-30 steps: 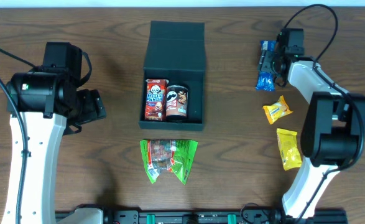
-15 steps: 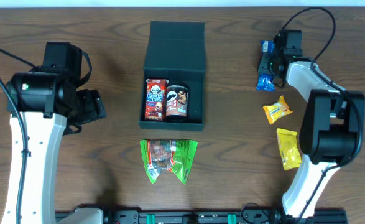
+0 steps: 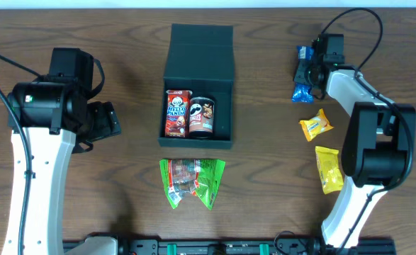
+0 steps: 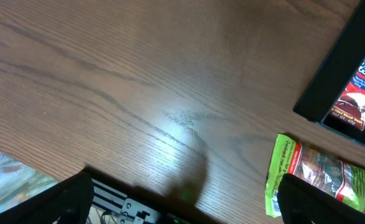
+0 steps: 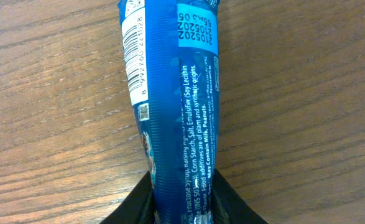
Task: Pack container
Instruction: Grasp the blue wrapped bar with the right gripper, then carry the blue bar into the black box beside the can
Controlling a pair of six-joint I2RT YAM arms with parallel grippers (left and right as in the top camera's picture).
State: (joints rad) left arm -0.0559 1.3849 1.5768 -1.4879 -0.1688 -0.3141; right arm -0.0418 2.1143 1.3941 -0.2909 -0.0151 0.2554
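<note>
Overhead, we see the dark teal container [image 3: 199, 53] at the centre of the table [image 3: 122, 42], lid folded back, a red box [image 3: 177, 112] and a can [image 3: 201, 116] inside. Our right gripper [image 5: 182, 208] pinches a blue packet [image 5: 170, 93]; our left gripper [image 4: 191, 202] hangs spread wide.

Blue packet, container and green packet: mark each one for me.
blue packet [image 5: 171, 115], right wrist view, middle of its printed back.
container [image 3: 198, 51], overhead view, the open flap lid.
green packet [image 3: 192, 181], overhead view, centre of the wrapper.
</note>
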